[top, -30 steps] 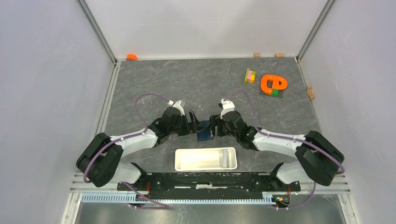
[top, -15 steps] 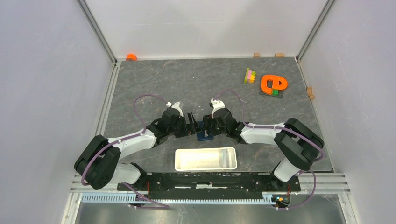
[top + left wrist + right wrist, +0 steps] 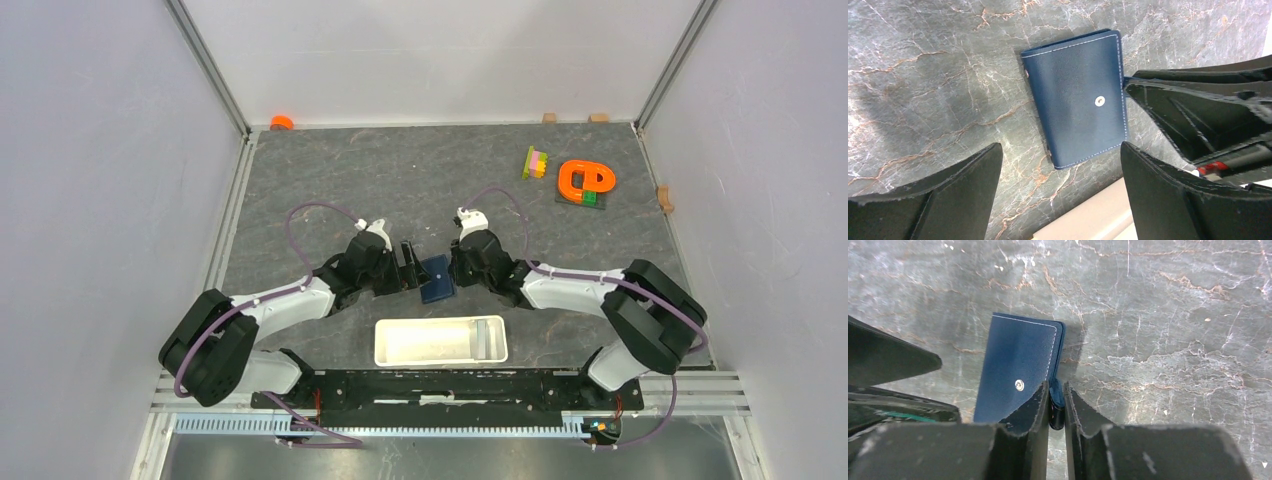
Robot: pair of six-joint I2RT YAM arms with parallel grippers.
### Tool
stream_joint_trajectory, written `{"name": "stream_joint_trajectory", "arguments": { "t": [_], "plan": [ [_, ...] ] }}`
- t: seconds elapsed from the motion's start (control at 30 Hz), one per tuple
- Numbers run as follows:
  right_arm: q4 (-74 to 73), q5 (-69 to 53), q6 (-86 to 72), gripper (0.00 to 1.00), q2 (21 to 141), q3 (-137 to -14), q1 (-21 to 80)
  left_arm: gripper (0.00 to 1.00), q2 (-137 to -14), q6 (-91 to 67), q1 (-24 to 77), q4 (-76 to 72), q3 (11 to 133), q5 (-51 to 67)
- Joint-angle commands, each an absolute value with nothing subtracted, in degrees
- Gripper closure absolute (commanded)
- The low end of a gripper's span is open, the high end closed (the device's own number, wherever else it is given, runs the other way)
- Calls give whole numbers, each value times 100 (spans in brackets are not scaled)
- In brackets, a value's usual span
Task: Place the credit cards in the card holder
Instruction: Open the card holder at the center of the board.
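The card holder (image 3: 436, 278) is a navy folding wallet, lying folded shut on the table between my two grippers. My right gripper (image 3: 456, 268) is shut on its right edge; in the right wrist view the fingertips (image 3: 1056, 387) pinch that edge of the card holder (image 3: 1018, 370). Just left of it my left gripper (image 3: 410, 265) stands open. In the left wrist view the card holder (image 3: 1075, 97) lies ahead of the wide-apart left gripper (image 3: 1060, 155), not touching it. Pale flat pieces that may be the credit cards (image 3: 488, 338) lie in the white tray.
A long white tray (image 3: 440, 357) stands close in front of the wallet, near the arm bases; its edge (image 3: 1088, 222) shows in the left wrist view. At the back right sit an orange toy (image 3: 585, 181) and a coloured block stack (image 3: 536, 162). An orange cap (image 3: 281, 122) is back left.
My right gripper went from wide open to shut on the wallet's edge, after reaching in to the left. The wallet now lies more in sight and slightly turned. The left arm barely moved.
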State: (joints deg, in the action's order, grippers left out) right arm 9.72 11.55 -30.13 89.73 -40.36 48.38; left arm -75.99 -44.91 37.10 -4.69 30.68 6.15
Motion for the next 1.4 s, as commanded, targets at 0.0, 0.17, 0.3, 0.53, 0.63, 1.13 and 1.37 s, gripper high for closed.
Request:
{"name": "stream_joint_trajectory", "arguments": {
  "t": [0.0, 0.17, 0.3, 0.53, 0.63, 1.13, 1.37],
  "plan": [
    [962, 1325, -2977, 82, 8570, -4090, 4867, 6, -7518, -4263, 3700, -448, 3262, 660],
    [976, 1128, -2944, 100, 8199, -4052, 4869, 6, -7573, -4245, 3700, -448, 3331, 834],
    [960, 1035, -2908, 100, 7909, -4033, 4869, 5, -7647, -4365, 3700, -807, 3344, 1204],
    [977, 918, -2897, 100, 8037, -3999, 4876, 7, -7974, -4595, 3693, -1533, 3364, 1537],
    [1032, 878, -2918, 100, 8073, -3958, 4871, 16, -8103, -4407, 3696, -1395, 3460, 1446],
    [1017, 877, -2907, 100, 8144, -3935, 4872, 34, -8095, -3889, 3695, -940, 3664, 1157],
    [1017, 831, -2908, 100, 8086, -3946, 4871, 34, -8155, -3742, 3700, -811, 3729, 1060]
  ]
}}
